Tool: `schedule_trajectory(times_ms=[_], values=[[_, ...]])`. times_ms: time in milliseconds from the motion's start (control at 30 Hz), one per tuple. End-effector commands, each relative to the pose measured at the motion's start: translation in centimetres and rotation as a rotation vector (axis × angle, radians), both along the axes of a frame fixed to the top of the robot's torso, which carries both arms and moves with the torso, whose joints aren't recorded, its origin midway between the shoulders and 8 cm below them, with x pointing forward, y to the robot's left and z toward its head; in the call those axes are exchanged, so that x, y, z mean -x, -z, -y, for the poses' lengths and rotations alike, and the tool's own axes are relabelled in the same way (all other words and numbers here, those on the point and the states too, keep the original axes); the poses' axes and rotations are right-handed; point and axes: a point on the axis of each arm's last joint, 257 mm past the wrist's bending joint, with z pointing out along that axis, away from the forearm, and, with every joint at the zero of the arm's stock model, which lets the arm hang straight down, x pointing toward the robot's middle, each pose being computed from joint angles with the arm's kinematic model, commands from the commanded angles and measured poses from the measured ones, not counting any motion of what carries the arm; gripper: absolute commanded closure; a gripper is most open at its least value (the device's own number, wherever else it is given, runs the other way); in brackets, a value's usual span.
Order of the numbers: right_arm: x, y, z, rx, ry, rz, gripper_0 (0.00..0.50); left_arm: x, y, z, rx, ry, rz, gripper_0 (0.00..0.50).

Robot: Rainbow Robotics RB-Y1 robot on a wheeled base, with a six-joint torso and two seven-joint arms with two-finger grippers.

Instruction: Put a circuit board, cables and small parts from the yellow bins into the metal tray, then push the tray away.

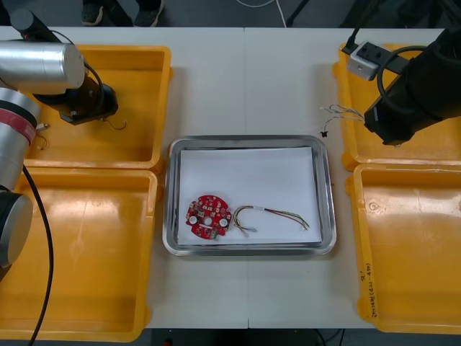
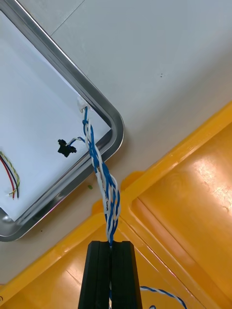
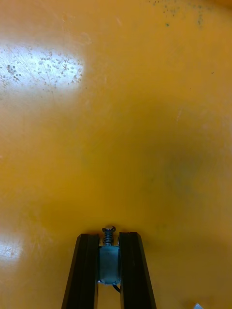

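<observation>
- The twisted blue and white cable (image 2: 104, 183) is clamped between the fingers of the right gripper (image 2: 111, 244). The fingers are closed down to the cable's thickness.
- From the fingertips the cable is stretched straight outward, and a short tail of it is seen behind the fingers over the far right yellow bin (image 2: 193, 203).
- Its several strands are bundled loosely together for most of the length. At the free end they are split into two short branches, one ending in a white connector (image 2: 81, 103) and the other in a black connector (image 2: 64, 147).
- In the front view the free end is hung over the table (image 1: 288, 86), between that bin's rim and the far right corner of the metal tray (image 1: 325, 187). Whether it touches the table cannot be told.
- A small metal part (image 3: 109, 258) is gripped by the left gripper (image 3: 109, 235), whose fingers are closed onto its sides, above the floor of the far left yellow bin (image 3: 121, 120).
- The part is seated near the fingertips: a silvery, box-shaped body with a threaded stub projecting just past them.
- On the tray's white lining a round red circuit board (image 1: 209, 216) and a red and yellow cable (image 1: 277, 215) are laid side by side near its near edge, well apart from both grippers.
</observation>
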Motion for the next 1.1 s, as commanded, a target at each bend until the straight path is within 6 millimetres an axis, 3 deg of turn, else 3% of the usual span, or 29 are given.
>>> schedule_trajectory(times_ms=[33, 300, 733, 900, 1100], values=[[0.5, -0.5, 0.7, 0.062, -0.056, 0.020, 0.500, 0.2, -0.2, 1.3, -0.054, 0.066, -0.034, 0.500], [0.5, -0.5, 0.7, 0.065, -0.061, 0.020, 0.500, 0.5, -2.0, 2.1, -0.050, 0.063, -0.069, 0.500], [0.4, -0.5, 0.8, 0.072, -0.065, 0.024, 0.500, -0.2, -10.2, 2.0, 0.019, 0.022, -0.035, 0.500], [0.3, -0.5, 0.9, 0.074, -0.062, 0.026, 0.500, 0.8, -13.2, 2.7, 0.047, 0.020, -0.069, 0.500], [0.3, -0.5, 0.9, 0.075, -0.061, 0.027, 0.500, 2.8, -15.0, 4.0, 0.060, 0.020, -0.144, 0.500]])
